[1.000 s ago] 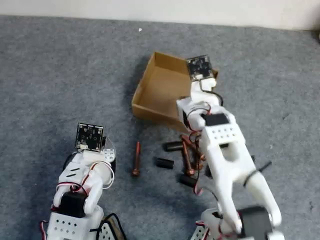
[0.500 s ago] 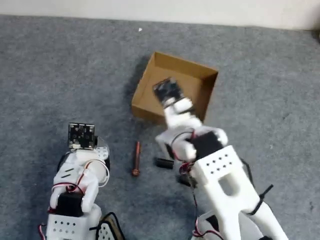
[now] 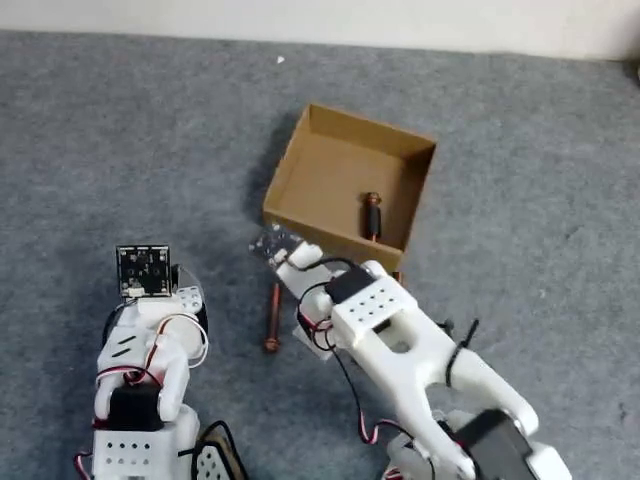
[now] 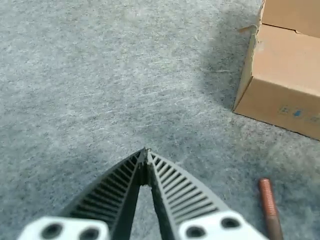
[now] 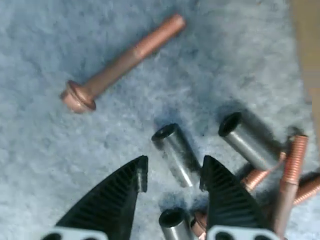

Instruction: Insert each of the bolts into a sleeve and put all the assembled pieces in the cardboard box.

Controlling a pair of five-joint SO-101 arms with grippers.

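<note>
- One cardboard box (image 3: 283, 185): open-topped, resting on the grey carpet (image 3: 120, 130). It serves as the reference for every entry below.
- One assembled piece (image 3: 372, 215): a bolt seated in a dark sleeve. It lay on the floor inside the box, toward the wall that faced the arms.
- One lone bolt (image 3: 272, 318): copper-coloured, flat on the carpet outside the box. It lay near the left end of the arm-facing wall, with its head pointing away from the box.
- At least three clustered bolts (image 5: 290, 170): copper shafts crossed over one another, close outside the same wall of the box. An exact count could not be made.
- Three empty sleeves, all dark metal tubes lying on their sides outside the box:
  - The first sleeve (image 5: 175, 152) lay between the lone bolt and the cluster.
  - The second sleeve (image 5: 247, 140) lay just beside the first, touching the cluster.
  - The third sleeve (image 5: 175, 222) lay near the first, with its open end visible.
- One right gripper (image 5: 172, 172): its fingers were spread apart and held nothing, one on each side of the first sleeve. Whether they touched it could not be told.
- One left gripper (image 4: 145, 152): its fingers were pressed together with nothing between them. It hung over bare carpet, well apart from the box and off its left front corner.
</note>
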